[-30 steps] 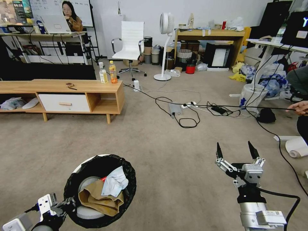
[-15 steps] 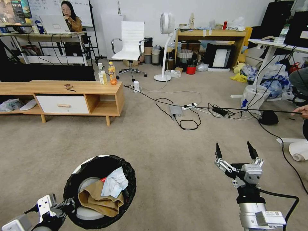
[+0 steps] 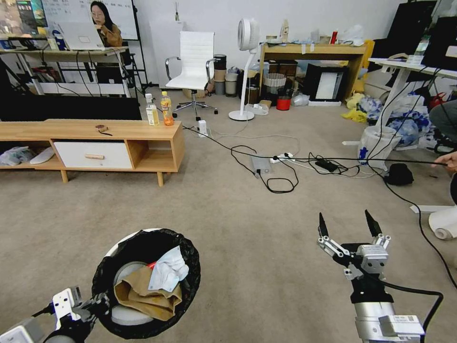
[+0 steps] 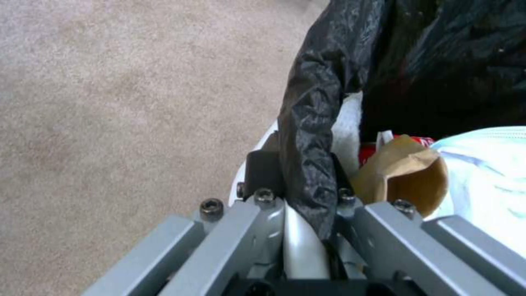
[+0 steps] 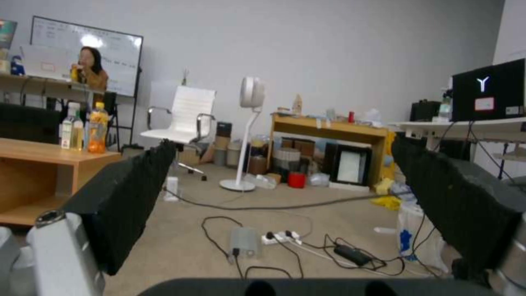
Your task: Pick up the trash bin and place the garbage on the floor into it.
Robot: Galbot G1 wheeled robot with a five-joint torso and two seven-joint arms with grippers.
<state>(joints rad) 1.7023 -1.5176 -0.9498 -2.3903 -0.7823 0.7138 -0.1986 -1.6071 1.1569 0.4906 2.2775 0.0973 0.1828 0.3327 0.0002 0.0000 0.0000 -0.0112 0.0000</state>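
Two end effectors: the left end effector [image 4: 298,230] pinches the trash bin [image 3: 143,328] rim, keeping garbage [image 3: 151,286] contained; the right end effector [image 3: 347,226] hangs spread, empty, near right.

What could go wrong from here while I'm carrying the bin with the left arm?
The left gripper holds the trash bin only by a pinch on its rim and the black bag, so the bin could tilt or slip. The face mask and brown paper bag sit high inside and might spill if it tips. Cables cross the floor ahead, and the open right gripper or the base could snag them.
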